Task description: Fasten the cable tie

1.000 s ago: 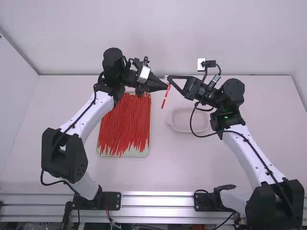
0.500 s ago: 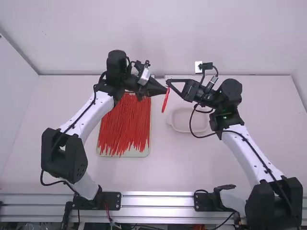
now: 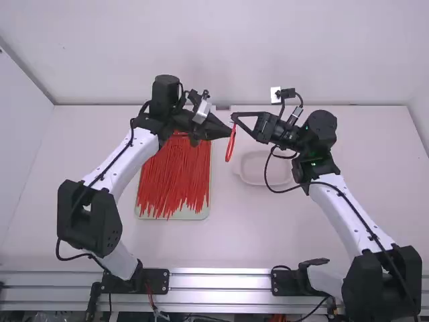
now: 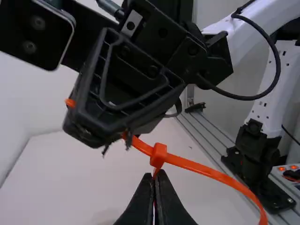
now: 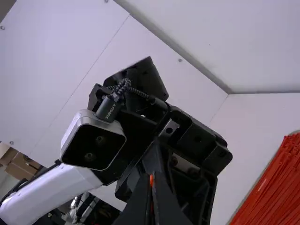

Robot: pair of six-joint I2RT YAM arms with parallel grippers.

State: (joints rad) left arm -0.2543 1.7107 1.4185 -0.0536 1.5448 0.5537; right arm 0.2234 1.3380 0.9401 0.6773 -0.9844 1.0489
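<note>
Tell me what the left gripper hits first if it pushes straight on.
Probably the black right gripper, almost tip to tip with the left gripper; only the thin red plastic cable tie both pinch lies between.

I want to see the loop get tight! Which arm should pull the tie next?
Right, probably. The right gripper pinches the short end of the tie just past the head, so pulling away should tighten the loop. The left gripper is shut right at the head, better for holding it steady.
</note>
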